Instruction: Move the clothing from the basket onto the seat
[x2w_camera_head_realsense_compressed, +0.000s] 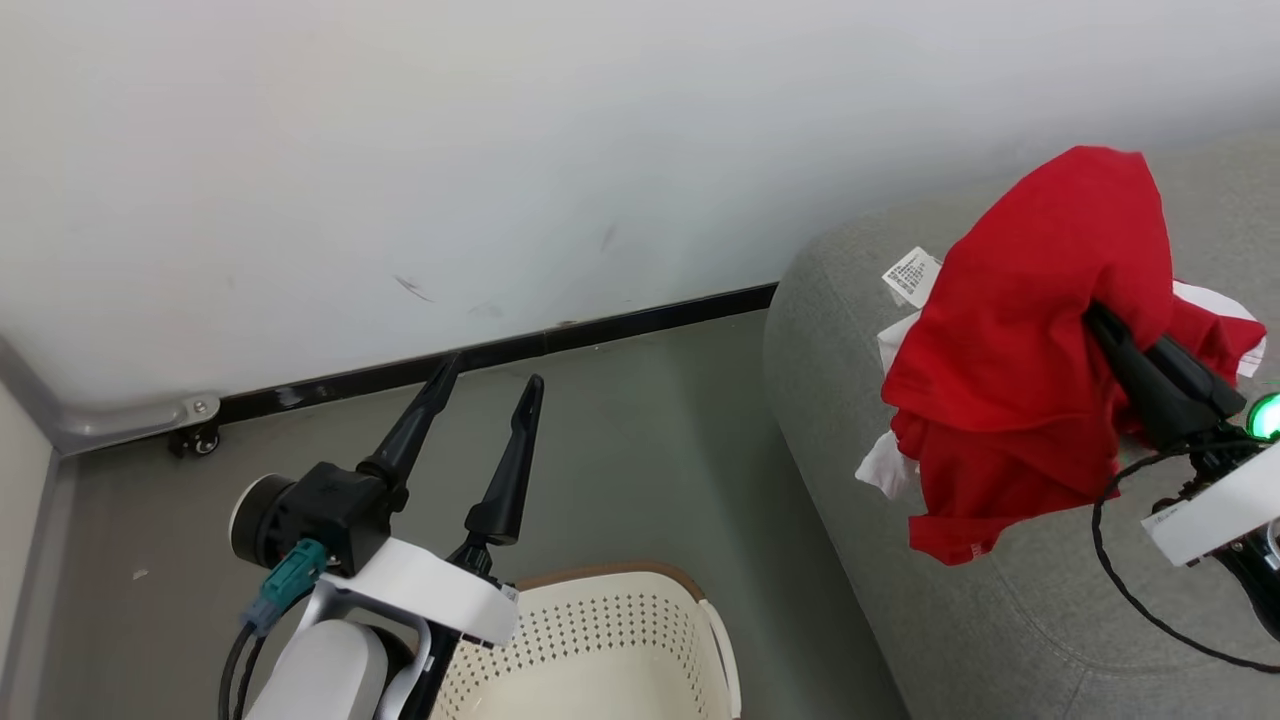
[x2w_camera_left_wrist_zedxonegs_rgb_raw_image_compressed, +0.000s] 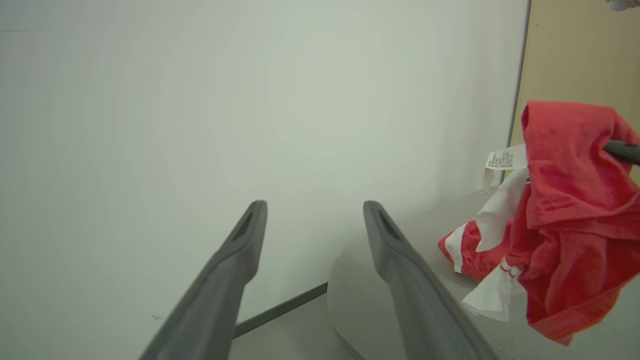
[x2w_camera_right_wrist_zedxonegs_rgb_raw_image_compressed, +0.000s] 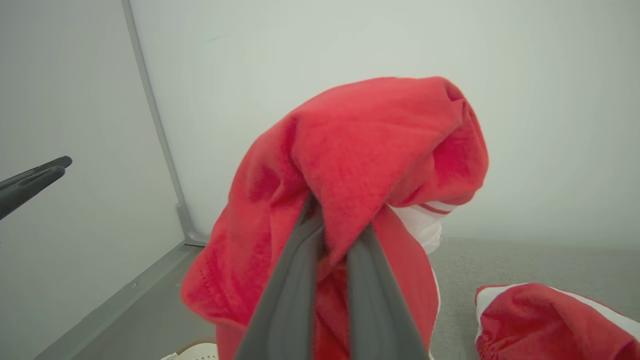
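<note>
A red garment of the clothing (x2w_camera_head_realsense_compressed: 1020, 370) hangs bunched over the grey seat (x2w_camera_head_realsense_compressed: 850, 350), a white label on its left edge. My right gripper (x2w_camera_head_realsense_compressed: 1098, 318) is shut on it, fingertips buried in the folds. In the right wrist view the two fingers (x2w_camera_right_wrist_zedxonegs_rgb_raw_image_compressed: 295, 290) pinch the red fabric (x2w_camera_right_wrist_zedxonegs_rgb_raw_image_compressed: 380, 145) above the seat (x2w_camera_right_wrist_zedxonegs_rgb_raw_image_compressed: 500, 260). Another red-and-white garment (x2w_camera_right_wrist_zedxonegs_rgb_raw_image_compressed: 550, 320) lies on the cushion (x2w_camera_left_wrist_zedxonegs_rgb_raw_image_compressed: 445, 215), also seen as a striped heap (x2w_camera_left_wrist_zedxonegs_rgb_raw_image_compressed: 467, 247). My left gripper (x2w_camera_head_realsense_compressed: 487, 385) stands open and holds nothing above the cream basket (x2w_camera_head_realsense_compressed: 610, 578), whose visible inside is bare.
A white wall with a black baseboard (x2w_camera_head_realsense_compressed: 600, 330) runs behind the grey floor (x2w_camera_head_realsense_compressed: 650, 450). A small caster (x2w_camera_head_realsense_compressed: 195, 440) sits at the wall's foot on the left. A wooden panel (x2w_camera_left_wrist_zedxonegs_rgb_raw_image_compressed: 580, 50) stands behind the seat.
</note>
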